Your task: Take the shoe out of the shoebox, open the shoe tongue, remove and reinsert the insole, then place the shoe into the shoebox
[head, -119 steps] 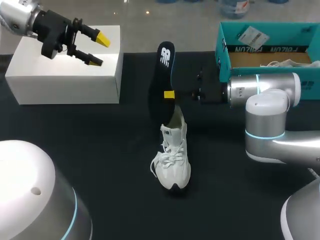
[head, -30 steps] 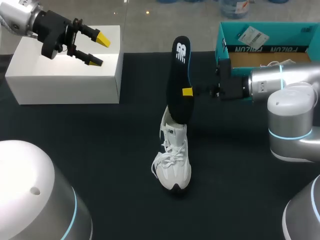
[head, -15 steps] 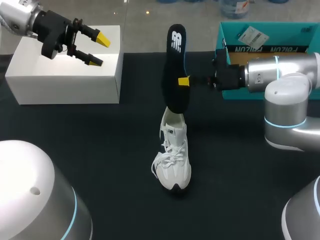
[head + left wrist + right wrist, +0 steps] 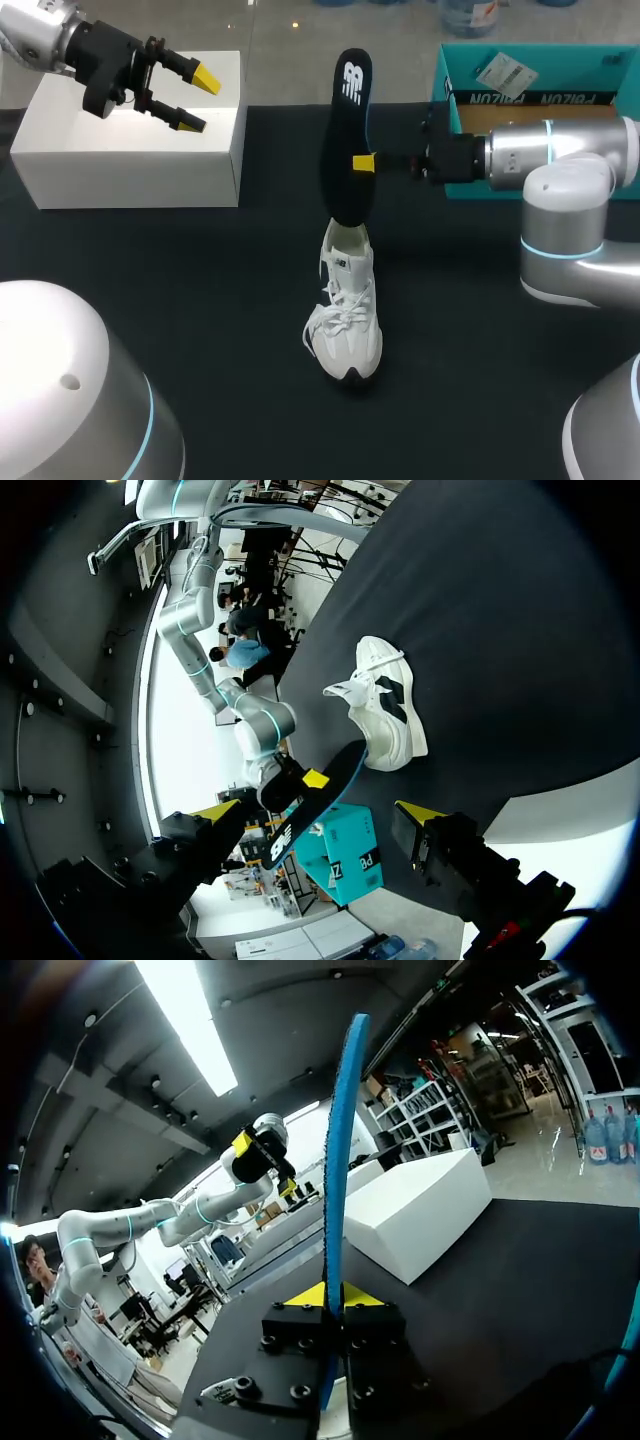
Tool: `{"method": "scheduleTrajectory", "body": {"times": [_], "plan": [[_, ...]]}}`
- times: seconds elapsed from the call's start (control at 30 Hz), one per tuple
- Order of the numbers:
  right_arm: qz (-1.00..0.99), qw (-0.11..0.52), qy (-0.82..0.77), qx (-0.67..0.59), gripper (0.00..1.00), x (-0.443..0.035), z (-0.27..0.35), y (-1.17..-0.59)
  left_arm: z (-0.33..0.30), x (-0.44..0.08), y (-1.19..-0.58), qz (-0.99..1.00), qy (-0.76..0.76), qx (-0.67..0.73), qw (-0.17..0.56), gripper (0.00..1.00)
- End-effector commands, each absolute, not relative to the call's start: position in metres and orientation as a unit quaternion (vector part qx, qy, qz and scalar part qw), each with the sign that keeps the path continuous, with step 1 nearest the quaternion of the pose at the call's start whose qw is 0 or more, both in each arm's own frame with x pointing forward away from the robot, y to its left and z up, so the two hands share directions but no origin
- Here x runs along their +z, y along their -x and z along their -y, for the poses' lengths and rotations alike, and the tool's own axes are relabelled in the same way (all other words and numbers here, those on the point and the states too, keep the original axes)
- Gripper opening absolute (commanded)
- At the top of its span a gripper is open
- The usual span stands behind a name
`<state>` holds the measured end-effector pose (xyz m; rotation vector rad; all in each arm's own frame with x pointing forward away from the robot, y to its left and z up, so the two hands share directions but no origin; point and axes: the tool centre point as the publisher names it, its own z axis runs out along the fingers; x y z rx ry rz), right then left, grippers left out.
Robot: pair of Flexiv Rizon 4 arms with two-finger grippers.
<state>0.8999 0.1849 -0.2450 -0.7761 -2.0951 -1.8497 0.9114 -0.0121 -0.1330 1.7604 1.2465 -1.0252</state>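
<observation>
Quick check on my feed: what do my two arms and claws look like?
The left arm and right arm are rounded silver-grey tubes with glowing light-blue rings at the joints. The left claw and right claw each have a boxy black body and two black fingers ending in bright yellow wedge tips.

White logo point(image 4: 352, 80) on insole point(image 4: 343, 140); lettering point(image 4: 545, 98) on shoebox point(image 4: 560, 62)

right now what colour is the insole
The insole is black with a white logo and a blue edge, clearest in the head view.
</observation>
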Motion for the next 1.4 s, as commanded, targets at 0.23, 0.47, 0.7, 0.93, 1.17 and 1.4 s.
{"method": "scheduleTrajectory", "body": {"times": [0.23,0.47,0.7,0.93,1.17,1.4], "plan": [[0.708,0.147,0.193,-0.664,0.00,-0.258,-0.187,-0.908,0.012,-0.133,-0.911,-0.486,-0.686,-0.398,0.367,1.00],[0.706,0.165,0.186,-0.663,0.00,-0.268,-0.189,-0.909,0.012,-0.133,-0.911,-0.486,-0.686,-0.398,0.367,1.00],[0.709,0.168,0.189,-0.659,0.00,-0.280,-0.191,-0.901,0.012,-0.133,-0.911,-0.486,-0.686,-0.398,0.367,1.00],[0.718,0.163,0.197,-0.647,0.00,-0.287,-0.194,-0.886,0.012,-0.133,-0.911,-0.486,-0.686,-0.398,0.367,1.00],[0.716,0.162,0.214,-0.644,0.00,-0.301,-0.199,-0.877,0.012,-0.133,-0.911,-0.486,-0.686,-0.398,0.367,1.00],[0.722,0.168,0.231,-0.630,0.00,-0.312,-0.203,-0.869,0.012,-0.133,-0.911,-0.486,-0.686,-0.398,0.367,1.00]]}}
